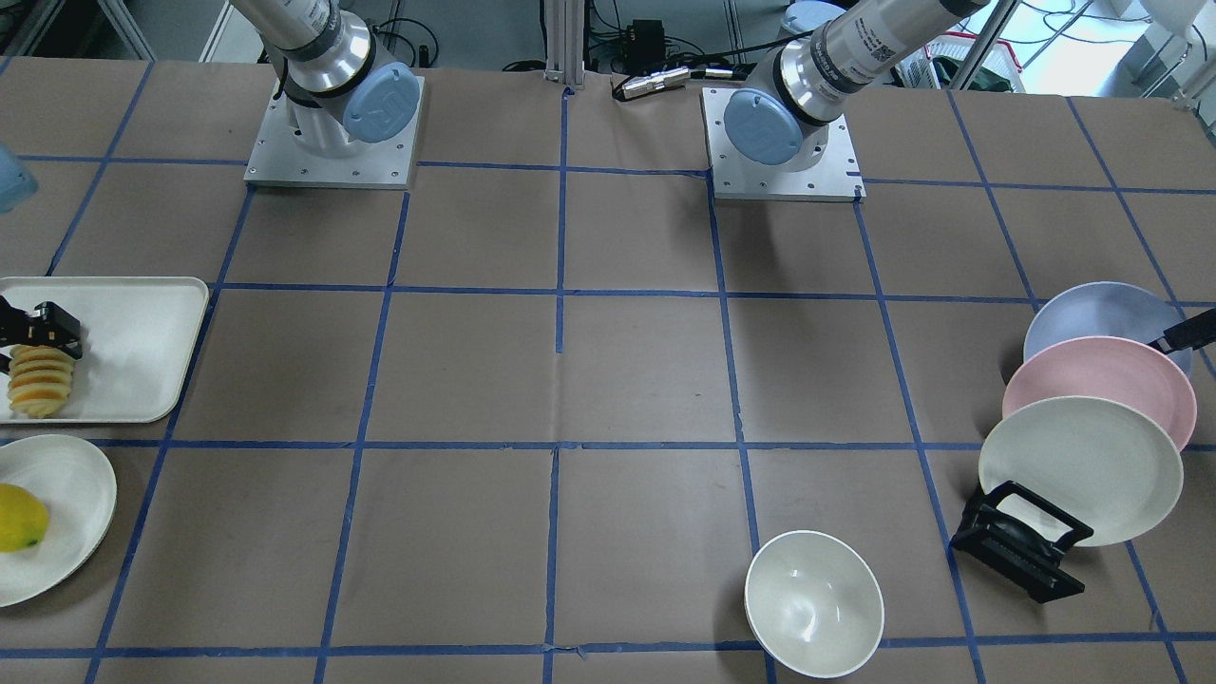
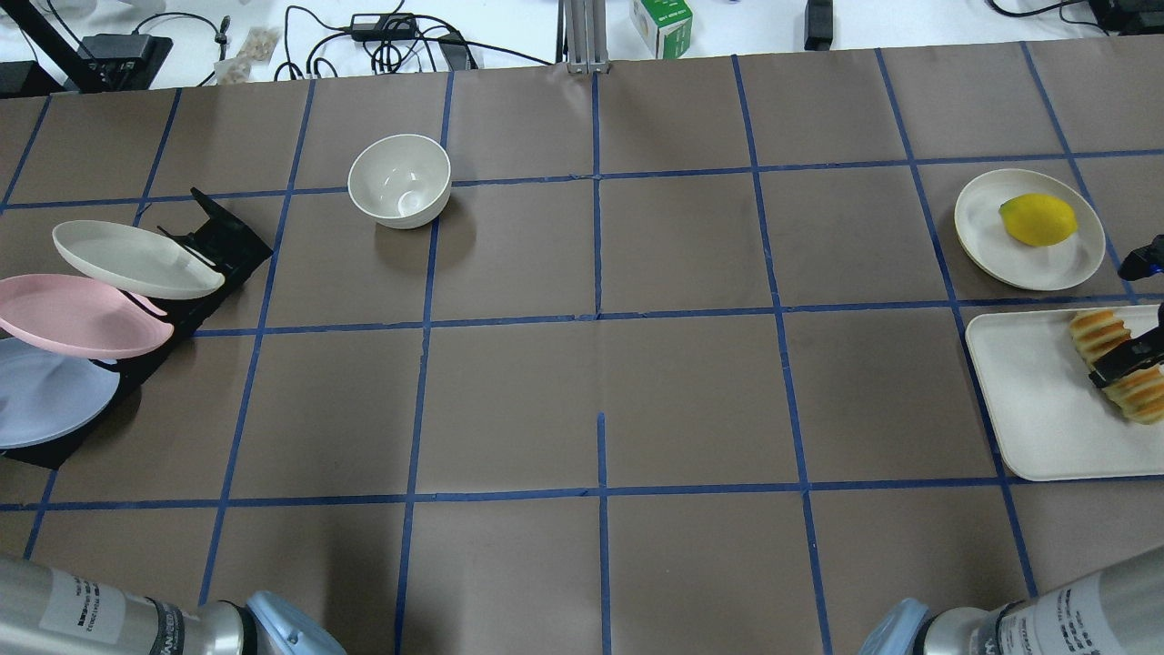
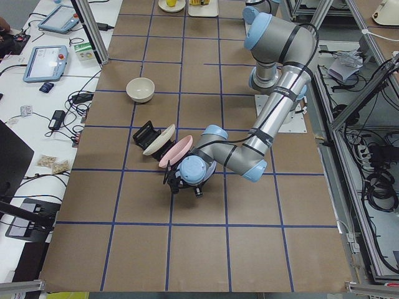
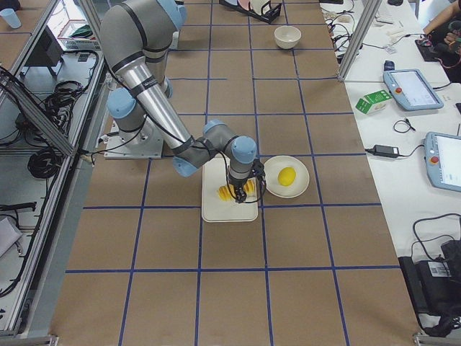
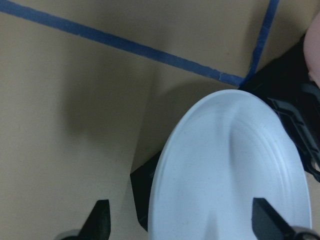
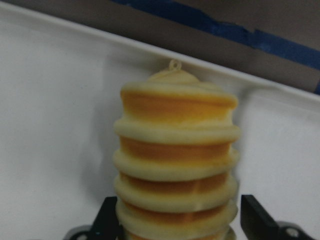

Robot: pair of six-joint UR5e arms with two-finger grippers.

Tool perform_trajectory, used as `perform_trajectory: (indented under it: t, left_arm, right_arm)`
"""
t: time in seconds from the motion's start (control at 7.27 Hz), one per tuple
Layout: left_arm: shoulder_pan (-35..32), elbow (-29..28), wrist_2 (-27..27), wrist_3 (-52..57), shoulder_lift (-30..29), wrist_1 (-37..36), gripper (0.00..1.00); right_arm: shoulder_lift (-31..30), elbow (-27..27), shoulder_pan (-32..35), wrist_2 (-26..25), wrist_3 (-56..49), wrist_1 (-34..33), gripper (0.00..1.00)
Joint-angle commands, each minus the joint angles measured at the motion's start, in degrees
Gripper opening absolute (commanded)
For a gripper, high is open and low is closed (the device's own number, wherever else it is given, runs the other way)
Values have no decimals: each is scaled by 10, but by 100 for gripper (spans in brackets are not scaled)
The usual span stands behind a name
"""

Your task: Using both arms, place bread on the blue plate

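The bread [image 1: 38,382] lies on a white tray [image 1: 133,351] at the table's end on my right side. My right gripper [image 6: 180,220] is open, with one finger on each side of the loaf [image 6: 175,150], low over the tray. It also shows in the overhead view [image 2: 1128,355]. The blue plate [image 1: 1092,318] leans in a black rack at the opposite end, behind the pink plate. My left gripper [image 5: 182,222] is open close to the blue plate [image 5: 230,170]: one finger overlaps its face and the other is off its edge.
A pink plate [image 1: 1102,385] and a cream plate [image 1: 1083,470] lean in the same black rack [image 1: 1016,546]. A white bowl [image 1: 814,603] stands near the rack. A lemon [image 1: 19,516] sits on a white plate [image 1: 71,494] beside the tray.
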State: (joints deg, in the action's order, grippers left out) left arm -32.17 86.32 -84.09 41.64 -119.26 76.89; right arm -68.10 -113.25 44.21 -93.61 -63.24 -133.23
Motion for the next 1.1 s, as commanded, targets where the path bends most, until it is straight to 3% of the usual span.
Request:
perform_trajectory:
  t: [0.0, 0.41, 0.55, 0.69, 0.96]
  left_arm:
    - [0, 2, 0, -2, -2, 4, 73]
    - [0, 5, -1, -8, -2, 12, 53]
    - [0, 3, -1, -8, -2, 15, 33]
    - [-1, -4, -18, -8, -1, 23, 0]
    - [-1, -10, -39, -8, -1, 23, 0]
  right_arm:
    - [-4, 2, 0, 2, 4, 3, 35]
    - [-5, 21, 1, -1, 8, 11, 22]
    - [-5, 23, 1, -1, 8, 12, 19]
    - [-5, 22, 1, 0, 8, 12, 13]
    - [-5, 21, 1, 0, 11, 18, 7]
